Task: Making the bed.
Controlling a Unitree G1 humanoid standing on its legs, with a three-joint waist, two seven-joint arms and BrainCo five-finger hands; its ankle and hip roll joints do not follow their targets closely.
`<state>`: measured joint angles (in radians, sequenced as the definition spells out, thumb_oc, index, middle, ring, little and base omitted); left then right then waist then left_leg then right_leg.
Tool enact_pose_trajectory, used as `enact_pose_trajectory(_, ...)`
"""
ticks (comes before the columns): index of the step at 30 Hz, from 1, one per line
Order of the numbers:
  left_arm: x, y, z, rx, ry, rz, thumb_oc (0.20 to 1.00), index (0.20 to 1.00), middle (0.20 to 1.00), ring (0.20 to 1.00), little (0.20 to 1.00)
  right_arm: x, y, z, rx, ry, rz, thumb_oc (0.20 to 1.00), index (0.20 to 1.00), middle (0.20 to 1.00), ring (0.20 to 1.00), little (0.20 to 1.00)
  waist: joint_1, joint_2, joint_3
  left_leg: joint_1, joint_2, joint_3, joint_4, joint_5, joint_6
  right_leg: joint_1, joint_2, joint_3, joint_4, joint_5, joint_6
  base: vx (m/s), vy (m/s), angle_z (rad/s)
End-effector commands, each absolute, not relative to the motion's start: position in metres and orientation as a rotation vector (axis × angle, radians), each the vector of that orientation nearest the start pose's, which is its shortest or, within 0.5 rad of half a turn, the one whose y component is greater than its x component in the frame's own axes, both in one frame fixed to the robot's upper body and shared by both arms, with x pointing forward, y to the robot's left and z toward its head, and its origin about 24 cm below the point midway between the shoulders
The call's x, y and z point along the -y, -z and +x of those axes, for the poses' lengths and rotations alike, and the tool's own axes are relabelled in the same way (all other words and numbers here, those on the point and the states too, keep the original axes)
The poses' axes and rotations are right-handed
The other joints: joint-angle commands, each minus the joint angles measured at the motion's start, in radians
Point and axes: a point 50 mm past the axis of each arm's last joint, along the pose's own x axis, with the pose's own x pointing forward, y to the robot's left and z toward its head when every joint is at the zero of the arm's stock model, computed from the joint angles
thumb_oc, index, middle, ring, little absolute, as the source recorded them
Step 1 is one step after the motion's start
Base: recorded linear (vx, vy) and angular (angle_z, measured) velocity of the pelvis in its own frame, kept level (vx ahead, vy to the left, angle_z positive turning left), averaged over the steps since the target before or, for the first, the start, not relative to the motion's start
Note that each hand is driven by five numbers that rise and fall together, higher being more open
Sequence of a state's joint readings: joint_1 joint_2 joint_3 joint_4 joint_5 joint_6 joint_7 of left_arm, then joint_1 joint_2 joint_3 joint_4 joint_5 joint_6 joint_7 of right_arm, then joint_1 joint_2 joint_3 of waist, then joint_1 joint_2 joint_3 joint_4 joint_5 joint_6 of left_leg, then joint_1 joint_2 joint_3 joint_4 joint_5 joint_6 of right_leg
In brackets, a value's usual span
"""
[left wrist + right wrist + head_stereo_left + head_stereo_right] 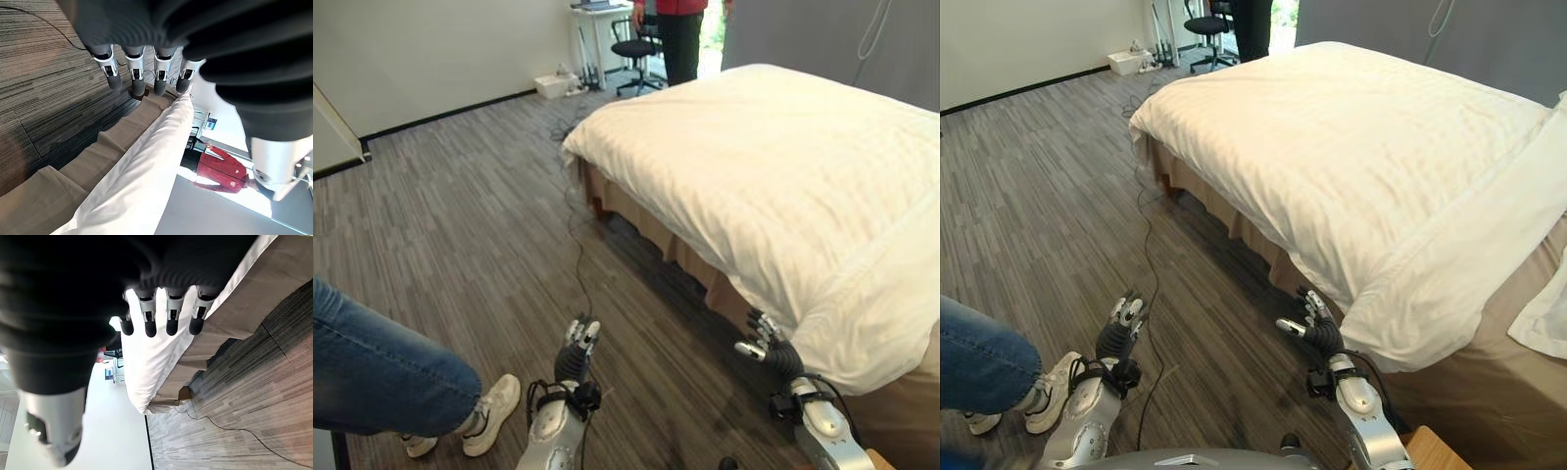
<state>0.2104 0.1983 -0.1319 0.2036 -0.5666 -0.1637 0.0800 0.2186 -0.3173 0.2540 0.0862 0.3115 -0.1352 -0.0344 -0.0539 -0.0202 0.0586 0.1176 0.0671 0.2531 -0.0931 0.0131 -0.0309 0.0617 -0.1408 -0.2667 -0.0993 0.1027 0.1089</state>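
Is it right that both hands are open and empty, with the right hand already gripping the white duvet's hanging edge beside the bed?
Not quite. The right hand is open beside the white duvet but grips nothing: the right wrist view shows its fingers straight, clear of the cloth. The left hand is open and empty over the floor.

Cream duvet [773, 166] spread over bed [1469, 392]

Bare wooden floor [460, 225] lies open to the left of the bed [773, 176], with room between the two robot hands. The right robot hand [771, 351], fingers straight, hangs just beside the overhanging duvet [1400, 313] and bed skirt [1253, 240], which block its right. A person's leg and shoe [484, 416] crowd the left robot hand [576, 354]. A chair [636, 49] and a standing person [680, 34] stand close together, past the bed's foot.
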Motion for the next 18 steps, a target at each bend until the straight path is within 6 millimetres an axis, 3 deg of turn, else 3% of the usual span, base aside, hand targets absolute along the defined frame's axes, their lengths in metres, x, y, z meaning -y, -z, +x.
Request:
enact_pose_trajectory(1,-0.1894,0.0306,0.1897,-0.243,-0.111,-0.298,1.0,1.0,1.0,1.0,1.0,0.1649,0.0015,0.2088,-0.135,-0.159,-0.001,1.0,1.0,1.0,1.0,1.0,0.025,-0.02,-0.008,-0.007,-0.006,-0.071,0.006,-0.021,-0.005,0.009,-0.016,0.037,0.035,-0.044,0.034,0.0,0.0,0.0)
enact_pose_trajectory(18,-0.1896,0.0323,0.1884,-0.251,-0.109,-0.285,1.0,1.0,1.0,1.0,1.0,0.1634,0.002,0.2087,-0.138,-0.165,-0.004,1.0,1.0,1.0,1.0,1.0,0.022,-0.018,-0.004,0.0,-0.002,-0.066,0.006,-0.021,-0.008,0.018,-0.013,0.042,0.025,-0.043,0.033,0.0,0.0,0.0)
